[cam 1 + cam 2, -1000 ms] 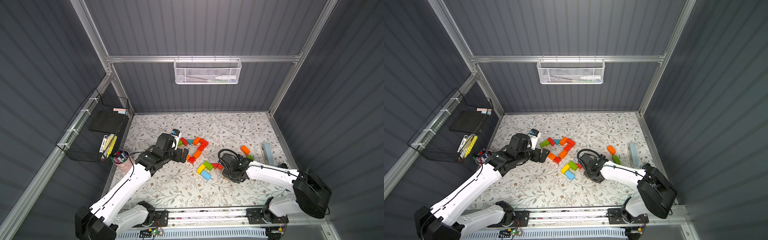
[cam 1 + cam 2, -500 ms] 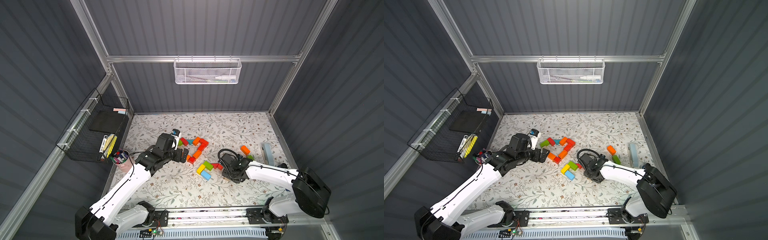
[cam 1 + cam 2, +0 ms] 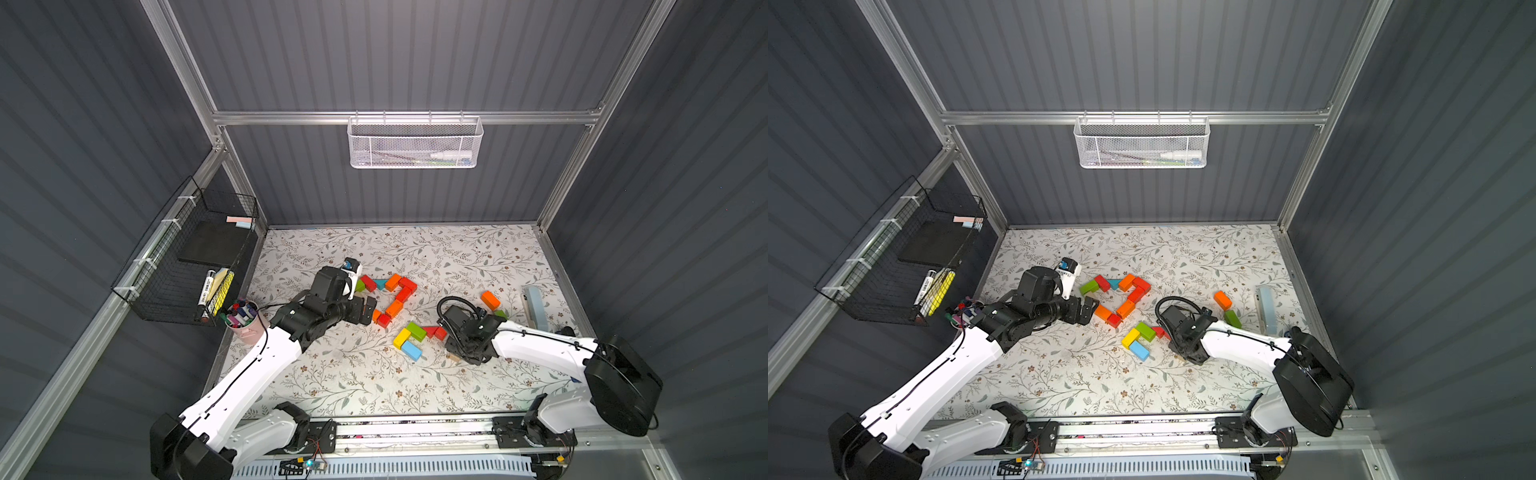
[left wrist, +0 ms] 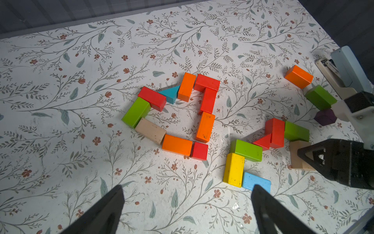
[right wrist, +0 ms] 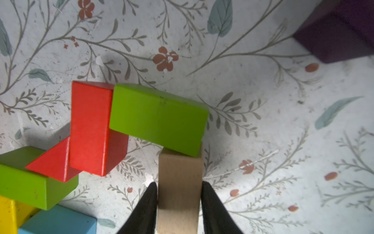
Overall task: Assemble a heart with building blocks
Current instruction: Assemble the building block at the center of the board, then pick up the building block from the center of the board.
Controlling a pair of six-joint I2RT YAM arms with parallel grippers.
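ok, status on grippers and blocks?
Left gripper open, beside complete heart. Right gripper straddling tan block, grip unclear. Green block abuts that block's far end.

Floral-print tabletop (image 3: 374, 374), building blocks (image 4: 205, 126) in a closed ring mid-surface, looser cluster beside it with a tan block (image 5: 180, 182), pale blue stapler (image 3: 534, 305) near the edge.
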